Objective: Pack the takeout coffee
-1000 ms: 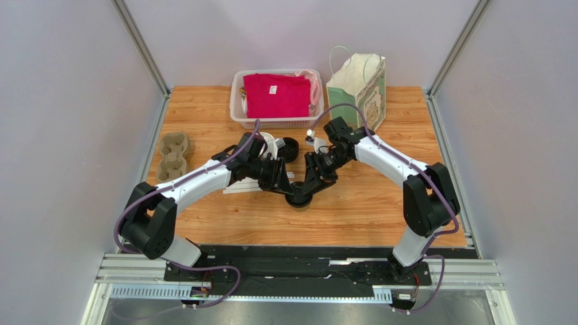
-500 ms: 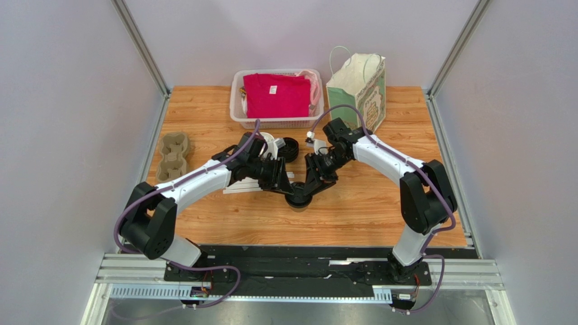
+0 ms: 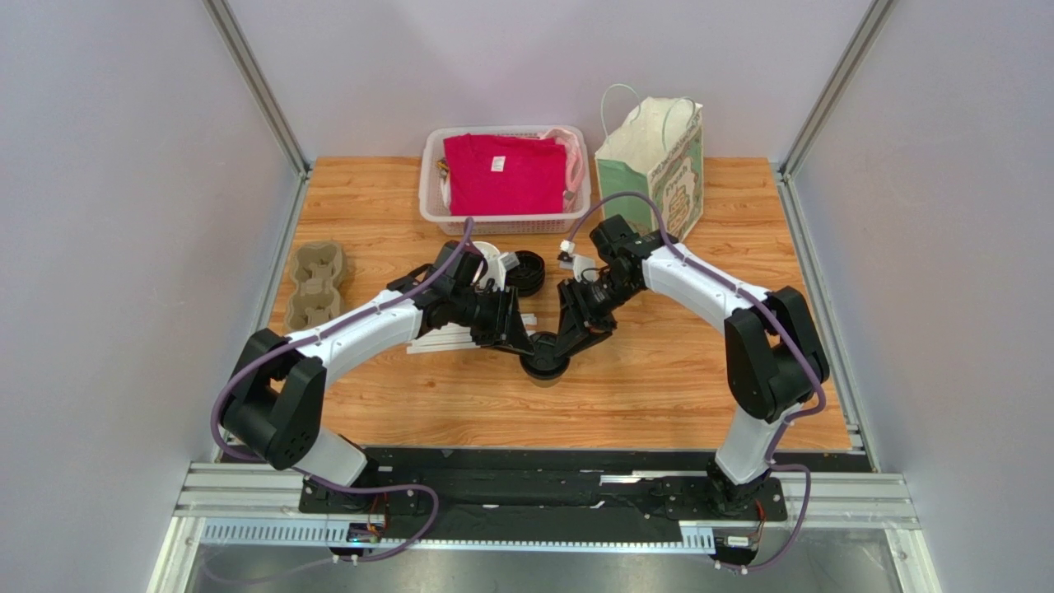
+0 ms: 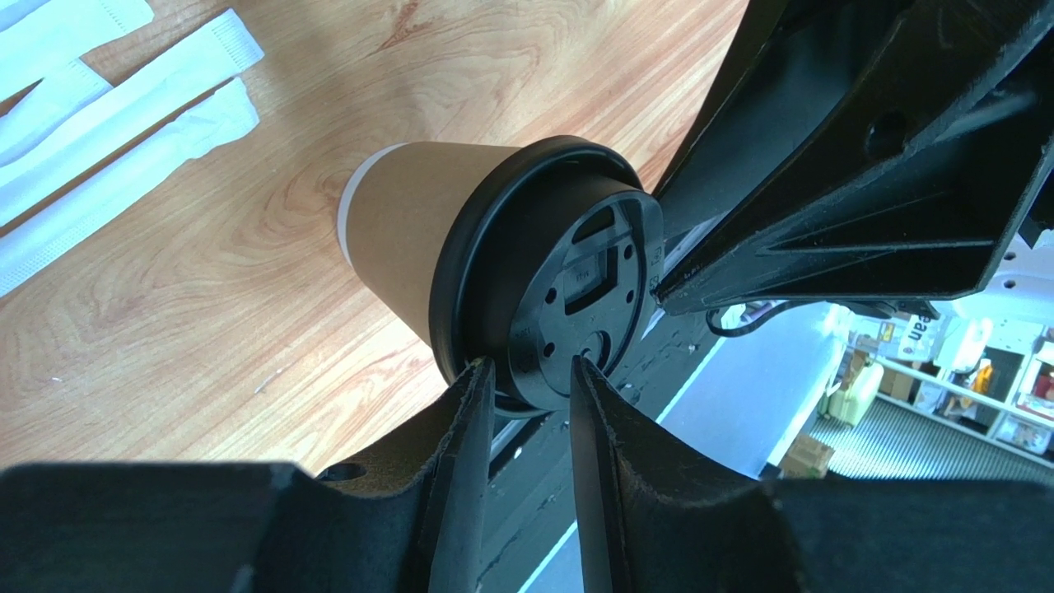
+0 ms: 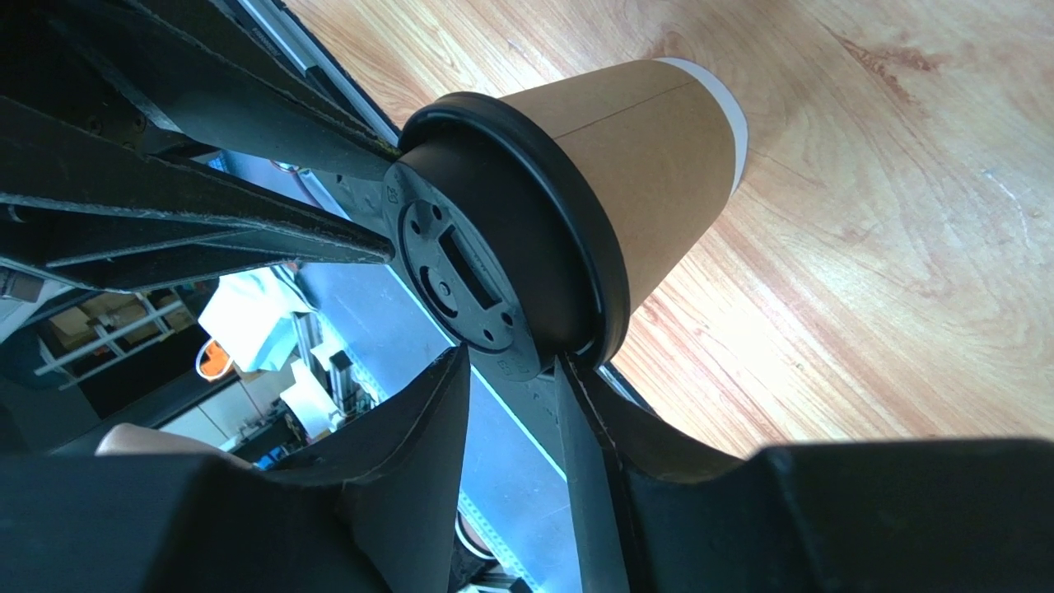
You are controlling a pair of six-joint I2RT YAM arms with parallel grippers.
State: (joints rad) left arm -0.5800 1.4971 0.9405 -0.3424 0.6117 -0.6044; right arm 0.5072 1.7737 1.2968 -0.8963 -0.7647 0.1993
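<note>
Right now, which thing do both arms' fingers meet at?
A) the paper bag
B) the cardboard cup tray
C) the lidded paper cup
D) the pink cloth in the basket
C: the wrist views show the left arm's fingers and the right arm's fingers straddling the rim of the black lid on the tan cup, which stands on the table.

Takeout coffee (image 4: 408, 235) sits between left gripper (image 4: 532, 371) and right gripper (image 5: 510, 361), seemingly before the basket (image 3: 432, 198).
</note>
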